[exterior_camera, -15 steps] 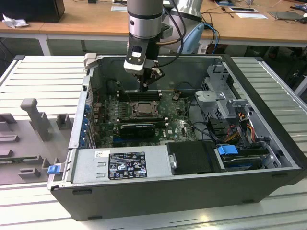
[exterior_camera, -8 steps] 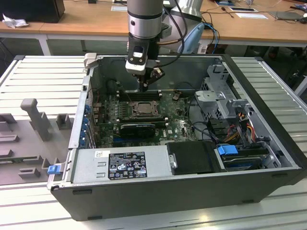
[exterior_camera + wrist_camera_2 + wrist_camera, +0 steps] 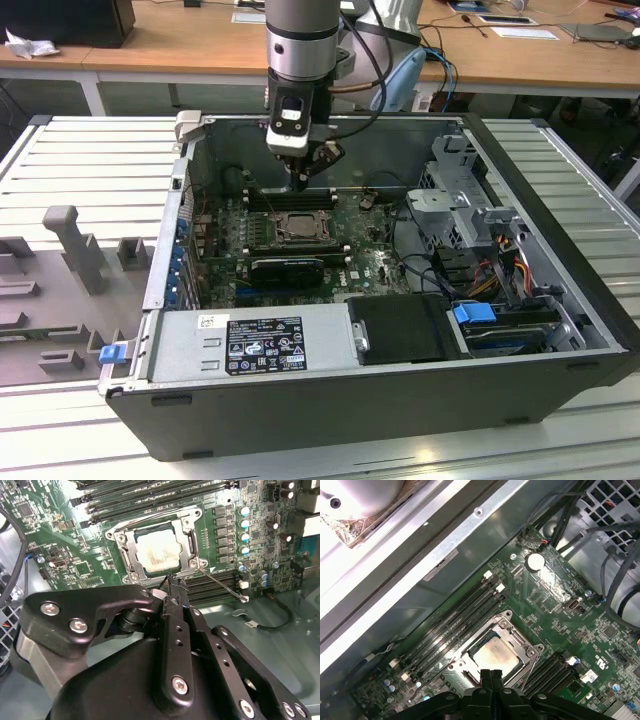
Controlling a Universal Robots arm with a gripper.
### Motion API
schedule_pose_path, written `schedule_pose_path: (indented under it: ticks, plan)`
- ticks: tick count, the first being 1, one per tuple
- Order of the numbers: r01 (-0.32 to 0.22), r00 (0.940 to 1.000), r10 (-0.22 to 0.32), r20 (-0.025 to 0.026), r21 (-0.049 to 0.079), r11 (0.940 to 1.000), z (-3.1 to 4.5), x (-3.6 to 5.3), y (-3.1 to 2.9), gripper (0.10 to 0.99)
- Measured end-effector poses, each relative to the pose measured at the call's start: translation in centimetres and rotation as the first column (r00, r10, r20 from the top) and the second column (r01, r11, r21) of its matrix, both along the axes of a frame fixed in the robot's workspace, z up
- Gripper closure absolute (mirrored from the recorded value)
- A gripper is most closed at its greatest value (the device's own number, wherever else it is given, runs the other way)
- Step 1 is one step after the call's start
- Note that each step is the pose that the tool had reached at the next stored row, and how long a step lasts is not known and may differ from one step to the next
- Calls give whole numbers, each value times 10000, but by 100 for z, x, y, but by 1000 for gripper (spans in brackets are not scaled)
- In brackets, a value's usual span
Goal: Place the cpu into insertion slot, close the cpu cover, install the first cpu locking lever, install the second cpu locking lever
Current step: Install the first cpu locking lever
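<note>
The cpu (image 3: 157, 554) lies in its socket on the green motherboard, its pale metallic top showing through the window of the cpu cover (image 3: 131, 547). The cover lies flat over it. The cpu (image 3: 492, 657) and cover (image 3: 521, 649) also appear in the first wrist view, and the cpu (image 3: 297, 228) in the exterior view. A thin metal locking lever (image 3: 222, 585) stands raised from one socket corner. My gripper (image 3: 175, 586) hangs just above the socket's edge near that corner, fingers pressed together with nothing between them. The gripper (image 3: 301, 185) is inside the open computer case.
The case's metal walls (image 3: 190, 150) surround the board. Memory slots (image 3: 455, 620) run beside the socket. A silver-grey power supply (image 3: 262, 345) and a drive cage (image 3: 465, 200) with loose cables stand nearby. A grey fixture (image 3: 70, 240) sits on the table at the exterior view's left.
</note>
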State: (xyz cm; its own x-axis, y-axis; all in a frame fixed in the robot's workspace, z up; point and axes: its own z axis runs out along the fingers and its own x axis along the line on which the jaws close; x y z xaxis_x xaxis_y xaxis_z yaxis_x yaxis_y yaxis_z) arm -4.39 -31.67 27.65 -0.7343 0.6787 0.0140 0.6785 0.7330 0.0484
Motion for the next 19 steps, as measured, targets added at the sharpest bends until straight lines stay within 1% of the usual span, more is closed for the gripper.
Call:
schedule_pose_path:
  ticks: [3,4,6,7,8,10,14,16,17,18,19]
  plan:
    - [-403,9992,403,0,-1,9992,0,0,0,980]
    - [-707,9975,707,0,-1,9975,0,0,0,980]
    - [-1052,9945,1052,0,-1,9945,0,0,0,980]
    - [-1275,9918,1275,0,-1,9918,0,0,0,980]
    - [-1558,9878,1558,0,-1,9878,0,0,0,980]
    - [-1843,9829,1843,0,-1,9829,0,0,0,980]
    - [-2595,9658,2595,0,-1,9658,1,0,0,980]
    - [-2926,9562,2926,-1,-1,9562,1,0,0,980]
    - [-3376,9413,3376,-1,-1,9413,0,0,0,980]
    - [-3611,9325,3611,-1,-1,9325,0,0,0,980]
    - [-3775,9260,3775,0,-1,9260,0,0,0,980]
